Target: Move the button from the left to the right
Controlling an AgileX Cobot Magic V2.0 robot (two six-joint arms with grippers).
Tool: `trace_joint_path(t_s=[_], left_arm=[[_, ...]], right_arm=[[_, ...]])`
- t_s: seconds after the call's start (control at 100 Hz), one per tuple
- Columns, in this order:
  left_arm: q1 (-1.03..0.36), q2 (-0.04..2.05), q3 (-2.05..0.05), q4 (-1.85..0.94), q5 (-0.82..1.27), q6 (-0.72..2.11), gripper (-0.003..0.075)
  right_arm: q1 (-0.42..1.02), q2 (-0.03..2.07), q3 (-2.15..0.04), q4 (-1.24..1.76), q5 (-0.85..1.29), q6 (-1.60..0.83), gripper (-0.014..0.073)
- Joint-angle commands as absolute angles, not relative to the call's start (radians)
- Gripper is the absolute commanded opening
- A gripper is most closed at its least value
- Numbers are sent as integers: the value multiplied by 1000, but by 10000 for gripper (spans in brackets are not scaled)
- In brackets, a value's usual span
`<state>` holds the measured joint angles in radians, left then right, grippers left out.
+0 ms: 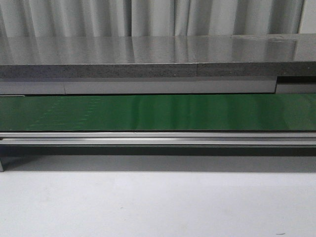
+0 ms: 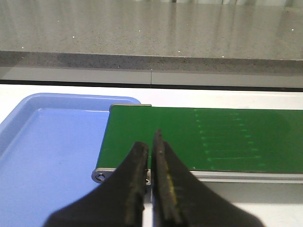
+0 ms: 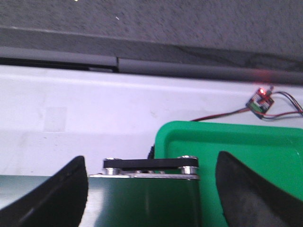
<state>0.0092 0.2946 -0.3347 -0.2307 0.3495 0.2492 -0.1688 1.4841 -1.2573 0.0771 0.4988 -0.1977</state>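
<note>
Left gripper (image 2: 150,156) jaws closed, empty, over the green belt (image 2: 199,142) — right gripper (image 3: 151,189) jaws spread wide, empty.

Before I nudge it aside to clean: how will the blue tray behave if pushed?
The blue tray looks thin plastic with nothing showing inside, so probably light. On the smooth white table it would likely slide easily. Its low, wide shape makes tipping unlikely.
</note>
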Motion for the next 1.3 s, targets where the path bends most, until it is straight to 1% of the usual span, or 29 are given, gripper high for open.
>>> trace_joint_path(t_s=[0.0,0.2,0.38,0.66,0.71,0.78,0.99,1.29], left_arm=[[4,301,-359,-239,277,249,5],[4,301,-359,-239,277,249,5],[4,301,-359,-239,277,249,5],[4,301,-359,-239,277,249,5],[4,301,-359,-239,277,249,5],[4,301,-359,-239,277,249,5],[4,301,-359,-239,277,249,5],[4,301,-359,-239,277,249,5]], right_arm=[[-124,1374,-1230,84,387,-199,528],[-24,1164,-1015,84,244,-199,528],[25,959,-814,84,140,-199,528],[26,690,-607,84,170,-199,528],[26,649,-579,84,177,-199,517],[26,596,-540,84,182,-199,468],[26,478,-466,84,183,-199,239],[26,461,-465,84,183,-199,-59]])
